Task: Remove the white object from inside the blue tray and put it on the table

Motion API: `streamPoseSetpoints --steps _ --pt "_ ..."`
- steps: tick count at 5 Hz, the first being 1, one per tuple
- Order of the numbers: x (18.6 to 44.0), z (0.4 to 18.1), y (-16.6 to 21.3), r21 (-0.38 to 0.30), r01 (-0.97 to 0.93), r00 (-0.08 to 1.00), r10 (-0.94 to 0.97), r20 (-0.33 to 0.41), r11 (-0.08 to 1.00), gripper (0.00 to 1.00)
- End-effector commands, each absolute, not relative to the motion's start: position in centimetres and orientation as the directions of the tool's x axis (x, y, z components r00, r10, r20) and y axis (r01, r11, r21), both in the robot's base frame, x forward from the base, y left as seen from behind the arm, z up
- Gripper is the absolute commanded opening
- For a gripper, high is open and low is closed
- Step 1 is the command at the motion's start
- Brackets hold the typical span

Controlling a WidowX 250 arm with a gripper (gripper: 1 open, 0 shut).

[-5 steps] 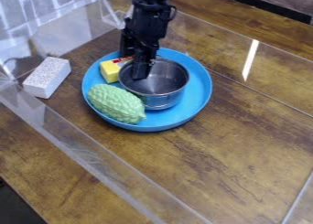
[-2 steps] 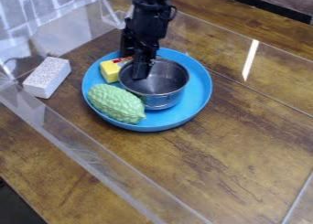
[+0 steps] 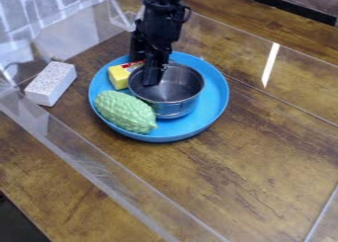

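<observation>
The round blue tray (image 3: 199, 125) lies on the dark wood-grain table (image 3: 251, 187). In the tray stand a small silver pot (image 3: 176, 91), a green bumpy object (image 3: 126, 112) and a yellow piece (image 3: 122, 76). The white object (image 3: 50, 82), a pale rectangular block, lies on the table to the left of the tray, outside its rim. My black gripper (image 3: 149, 76) points down over the pot's left edge, beside the yellow piece. Its fingers are parted at the pot's rim, and it is well apart from the white block.
A clear plastic sheet or wall edge (image 3: 93, 162) runs diagonally across the table in front of the tray. A bright glare streak (image 3: 271, 63) shows on the glossy top at the right. Pale cloth or clutter sits at the far left (image 3: 16, 48).
</observation>
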State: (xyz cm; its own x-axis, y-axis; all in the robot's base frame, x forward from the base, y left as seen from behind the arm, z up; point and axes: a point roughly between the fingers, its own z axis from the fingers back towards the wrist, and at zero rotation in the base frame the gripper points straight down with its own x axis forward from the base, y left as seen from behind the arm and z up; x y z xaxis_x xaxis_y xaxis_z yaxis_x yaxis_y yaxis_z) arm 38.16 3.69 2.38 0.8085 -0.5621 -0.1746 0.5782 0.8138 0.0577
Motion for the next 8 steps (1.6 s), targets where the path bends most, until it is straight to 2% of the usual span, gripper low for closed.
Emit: streamPoseSetpoints --steps 1,8 --pt "38.2 2.34 3.39 0.064 0.603 0.791 -0.585 -0.18 0.795 0.0" --pt "38.19 1.83 3.53 0.062 0.611 0.783 -0.591 -0.192 0.789 0.0"
